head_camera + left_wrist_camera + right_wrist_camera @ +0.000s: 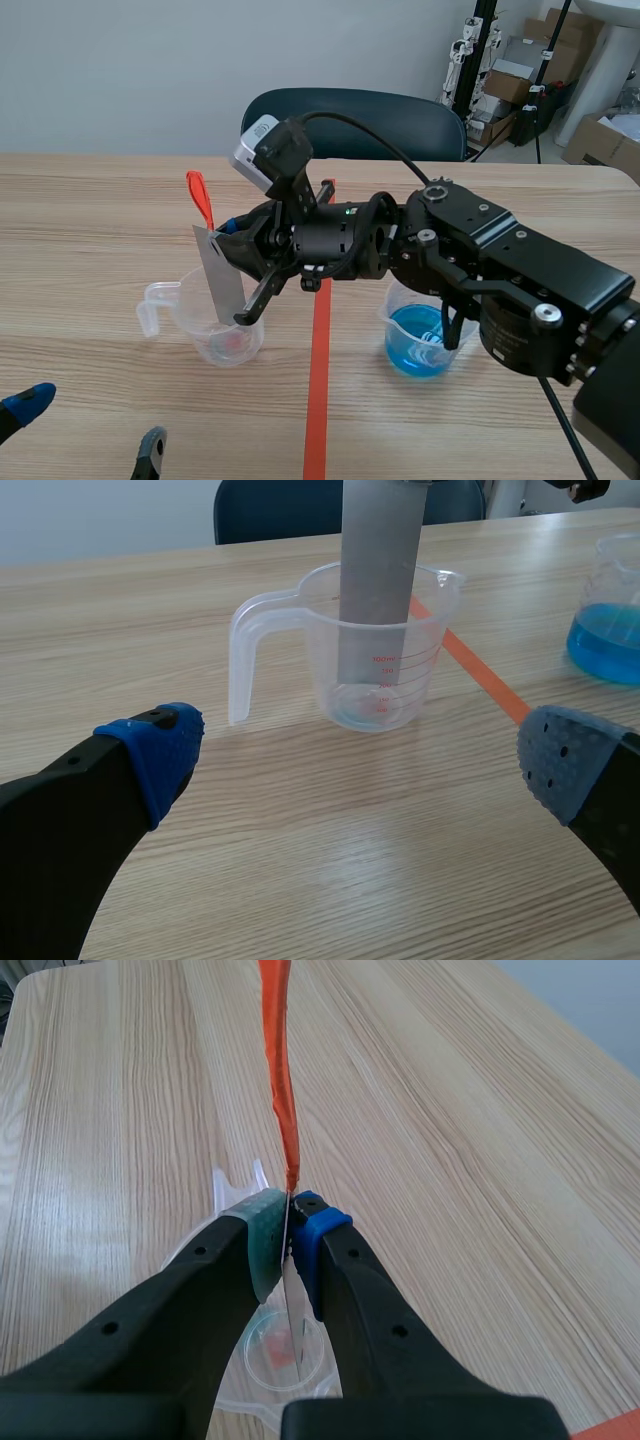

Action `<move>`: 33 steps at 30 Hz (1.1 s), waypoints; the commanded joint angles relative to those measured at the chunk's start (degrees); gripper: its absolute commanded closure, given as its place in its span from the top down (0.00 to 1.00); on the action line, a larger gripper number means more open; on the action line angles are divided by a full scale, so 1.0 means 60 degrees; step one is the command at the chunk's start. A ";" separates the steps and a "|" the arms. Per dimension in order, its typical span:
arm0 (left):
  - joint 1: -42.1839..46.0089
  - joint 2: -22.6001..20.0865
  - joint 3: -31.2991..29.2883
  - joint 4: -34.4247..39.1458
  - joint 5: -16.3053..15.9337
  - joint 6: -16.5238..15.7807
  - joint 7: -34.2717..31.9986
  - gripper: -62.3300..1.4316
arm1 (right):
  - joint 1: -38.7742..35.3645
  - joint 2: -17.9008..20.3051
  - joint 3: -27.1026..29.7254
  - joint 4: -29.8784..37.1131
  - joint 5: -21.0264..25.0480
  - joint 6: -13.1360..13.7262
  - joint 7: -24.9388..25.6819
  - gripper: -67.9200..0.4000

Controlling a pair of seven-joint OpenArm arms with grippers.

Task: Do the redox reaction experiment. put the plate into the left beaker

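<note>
A thin grey metal plate (218, 272) with an orange-red strip (200, 198) at its upper end stands nearly upright, its lower end inside the clear handled left beaker (212, 335). My right gripper (226, 234), reaching across from the right, is shut on the plate's upper part. The right wrist view shows the plate (291, 1295) edge-on between the pads (262, 1240), the strip (281, 1070) ahead and the beaker (272, 1352) beneath. In the left wrist view the plate (378, 580) stands in the beaker (372, 650) ahead of my open left gripper (360, 765), which hovers low at the table's near left (90, 425).
A second beaker with blue liquid (420, 342) stands right of the orange-red tape line (318, 380), under the right arm. A dark chair (355, 120) stands behind the table's far edge. Boxes and stands sit at the back right (520, 70).
</note>
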 commanded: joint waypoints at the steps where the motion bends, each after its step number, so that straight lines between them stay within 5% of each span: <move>1: 0.0098 -0.0080 -0.0007 0.0055 -0.0033 -0.0025 -0.0120 1.00 | 0.0160 -0.0058 0.0004 0.0076 0.0073 0.0004 0.0178 0.01; 18: 0.0098 -0.0080 -0.0007 0.0055 -0.0033 -0.0025 -0.0095 1.00 | 0.0160 -0.0051 -0.0244 0.0076 0.0073 -0.0036 0.0142 0.05; 20: 0.0098 -0.0080 -0.0007 0.0055 -0.0033 -0.0025 -0.0095 1.00 | 0.0164 -0.0033 -0.0244 0.0076 0.0040 -0.0036 0.0142 0.23; 24: 0.0098 -0.0080 -0.0007 0.0055 -0.0033 -0.0025 -0.0095 1.00 | 0.0160 -0.0025 -0.0244 0.0076 -0.0066 -0.0229 0.0149 1.00; 27: 0.0098 -0.0080 -0.0007 0.0055 -0.0029 -0.0025 -0.0095 1.00 | 0.0168 -0.0029 -0.0244 0.0076 -0.0149 -0.0692 0.0149 1.00; 33: 0.0098 -0.0080 -0.0007 0.0055 -0.0029 -0.0025 -0.0095 1.00 | 0.0193 -0.0033 -0.0244 0.0076 -0.0182 -0.0758 0.0237 1.00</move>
